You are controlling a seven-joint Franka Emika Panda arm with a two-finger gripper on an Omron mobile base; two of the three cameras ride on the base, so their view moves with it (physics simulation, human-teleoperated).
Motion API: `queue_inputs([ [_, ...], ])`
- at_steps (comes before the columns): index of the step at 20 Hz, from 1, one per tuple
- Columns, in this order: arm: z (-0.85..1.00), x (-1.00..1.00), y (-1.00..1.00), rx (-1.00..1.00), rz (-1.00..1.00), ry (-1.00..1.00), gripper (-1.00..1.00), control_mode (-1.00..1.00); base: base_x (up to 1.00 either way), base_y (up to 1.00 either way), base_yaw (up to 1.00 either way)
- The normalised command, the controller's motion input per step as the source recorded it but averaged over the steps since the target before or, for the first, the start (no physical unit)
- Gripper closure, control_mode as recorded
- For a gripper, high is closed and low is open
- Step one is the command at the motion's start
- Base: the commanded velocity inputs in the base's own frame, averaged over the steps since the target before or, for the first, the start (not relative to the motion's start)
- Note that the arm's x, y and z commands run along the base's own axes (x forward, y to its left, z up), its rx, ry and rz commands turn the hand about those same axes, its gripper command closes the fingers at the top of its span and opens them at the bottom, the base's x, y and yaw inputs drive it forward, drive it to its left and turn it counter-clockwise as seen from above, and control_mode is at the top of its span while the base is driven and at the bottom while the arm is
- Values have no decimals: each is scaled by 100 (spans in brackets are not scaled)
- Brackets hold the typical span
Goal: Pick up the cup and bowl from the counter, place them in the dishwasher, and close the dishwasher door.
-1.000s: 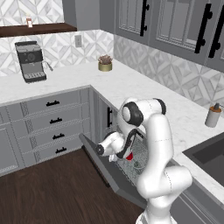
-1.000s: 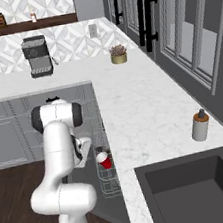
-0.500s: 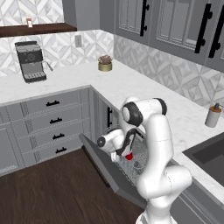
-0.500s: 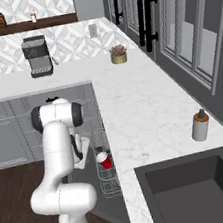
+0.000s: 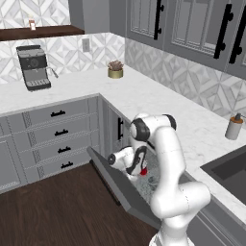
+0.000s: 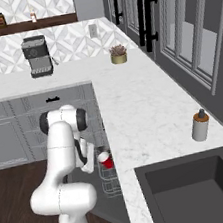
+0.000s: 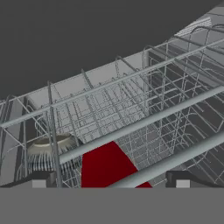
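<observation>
cup (image 6: 106,161) sits in the dishwasher (image 5: 144,185) wire rack, centre-left of the right base frame; red shows low centre of the hand view too, behind rack wires. Judging by looks: thin plastic party cup, light, slightly squashy, smooth tapered wall so it can slip or tip if nudged. Best taken across the wall near mid-height, not by the rim

bowl (image 7: 51,146): pale round rim at lower left of the hand view, inside the rack beside the cup; looks like stiff metal, shallow, would be gripped by pinching the rim. Can't confirm detail, wires cover it

claw (image 7: 109,186): released, jaws spread wide, tips either side of the cup at the bottom of the hand view, not closed on it; contact with the cup or wires can't be told

dishwasher door (image 5: 117,187) is down, lower centre of the left base frame, so closing it looks like the step left
</observation>
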Motion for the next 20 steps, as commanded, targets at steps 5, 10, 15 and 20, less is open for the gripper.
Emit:
queue_inputs([
  [5,-13,19,-60,-29,3,3,-100,-100,0,0,0],
  [10,0,17,-74,-25,0,0,-100,-100,0,0,0],
  [15,48,-22,2,-17,2,-1,-100,-100,0,0,0],
  [20,100,-72,95,-6,10,0,-100,-100,0,0,0],
])
